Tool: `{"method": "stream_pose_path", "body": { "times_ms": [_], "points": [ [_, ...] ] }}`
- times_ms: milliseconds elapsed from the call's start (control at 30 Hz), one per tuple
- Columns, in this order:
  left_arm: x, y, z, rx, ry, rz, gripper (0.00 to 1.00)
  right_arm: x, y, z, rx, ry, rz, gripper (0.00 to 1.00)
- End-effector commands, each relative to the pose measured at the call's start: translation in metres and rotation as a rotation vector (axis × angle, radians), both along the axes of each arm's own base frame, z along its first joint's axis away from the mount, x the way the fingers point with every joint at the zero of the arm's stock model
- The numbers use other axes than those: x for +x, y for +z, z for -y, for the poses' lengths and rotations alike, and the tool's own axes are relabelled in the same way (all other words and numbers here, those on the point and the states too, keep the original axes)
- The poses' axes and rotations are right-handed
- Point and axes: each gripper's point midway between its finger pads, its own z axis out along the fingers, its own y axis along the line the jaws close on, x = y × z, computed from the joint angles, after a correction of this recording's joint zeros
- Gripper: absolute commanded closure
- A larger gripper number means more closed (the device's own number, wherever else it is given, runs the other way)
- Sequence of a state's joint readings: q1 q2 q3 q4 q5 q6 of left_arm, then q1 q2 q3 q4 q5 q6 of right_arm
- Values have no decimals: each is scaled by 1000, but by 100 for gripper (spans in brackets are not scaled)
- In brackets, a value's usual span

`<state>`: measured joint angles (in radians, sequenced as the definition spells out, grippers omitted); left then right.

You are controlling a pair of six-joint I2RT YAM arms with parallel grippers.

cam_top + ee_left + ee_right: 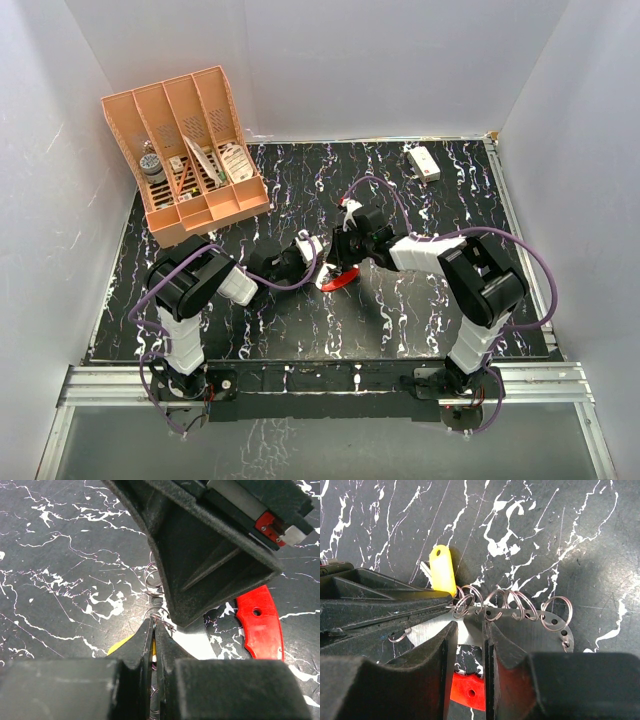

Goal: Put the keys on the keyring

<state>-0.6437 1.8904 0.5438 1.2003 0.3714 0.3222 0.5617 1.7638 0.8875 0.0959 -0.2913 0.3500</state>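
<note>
The keyring is a red curved band (468,691) (338,281) joined to a silvery plate (540,630) with a row of holes that carries several small wire rings (514,605). My right gripper (470,627) (343,268) stands over it, jaws narrowly apart, not gripping it. My left gripper (153,621) (318,250) comes in from the left, shut beside the key with the yellow head (442,570) (122,645). Its tips pinch a thin ring at the plate's left end. The key's blade is mostly hidden.
An orange desk organiser (185,150) with small items stands at the back left. A white rectangular box (423,161) lies at the back right. White walls close the black marbled table (300,200) on three sides.
</note>
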Motion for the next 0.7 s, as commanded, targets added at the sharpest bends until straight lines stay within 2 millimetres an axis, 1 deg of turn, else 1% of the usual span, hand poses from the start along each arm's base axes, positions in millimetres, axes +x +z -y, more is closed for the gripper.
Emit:
{"method": "stream_pose_path", "body": {
  "times_ms": [0,300,467,667],
  "points": [
    [0,13,11,-31,-47,31,100,13,10,-11,29,-2,37,75],
    [-3,11,10,-31,-54,24,100,18,8,-12,27,-25,35,75],
    [-4,10,9,-28,-54,22,100,23,8,-8,1,-53,43,75],
    [-4,8,7,-20,-43,19,100,24,19,-1,-9,-72,85,74]
  ]
}}
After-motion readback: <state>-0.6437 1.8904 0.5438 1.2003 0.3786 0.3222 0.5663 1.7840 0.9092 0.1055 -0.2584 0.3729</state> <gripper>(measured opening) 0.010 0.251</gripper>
